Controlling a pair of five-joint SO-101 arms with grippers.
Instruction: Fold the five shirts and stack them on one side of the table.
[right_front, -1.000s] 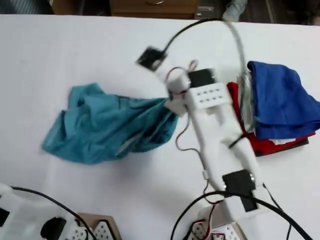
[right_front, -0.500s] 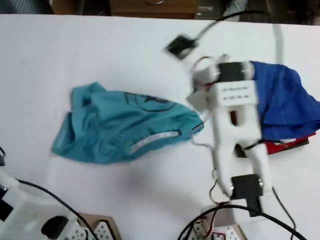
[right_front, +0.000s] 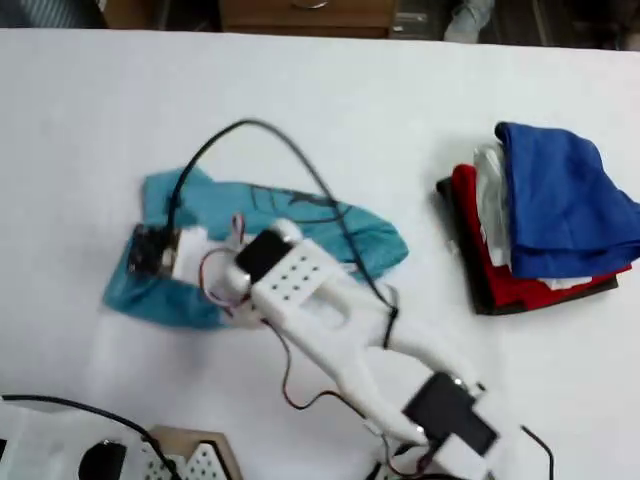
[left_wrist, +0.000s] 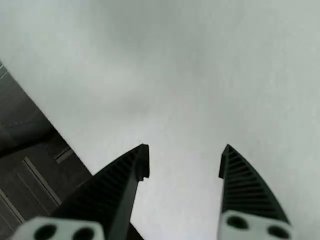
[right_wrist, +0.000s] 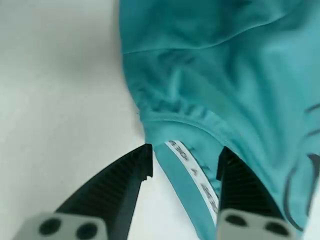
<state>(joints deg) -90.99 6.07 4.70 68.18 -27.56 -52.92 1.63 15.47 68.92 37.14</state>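
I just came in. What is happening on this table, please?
The right gripper hangs open over an edge of the crumpled teal shirt, not gripping it. The left gripper is open above the bare table. A stack of folded shirts, with a blue shirt on top, sits at one side. The teal one is not yet folded.

Bright, even, diffuse overhead light. Partial washout on the white table. Soft, faint shadows under the right arm and along the folded stack. Dim beyond the table edge, left wrist view.
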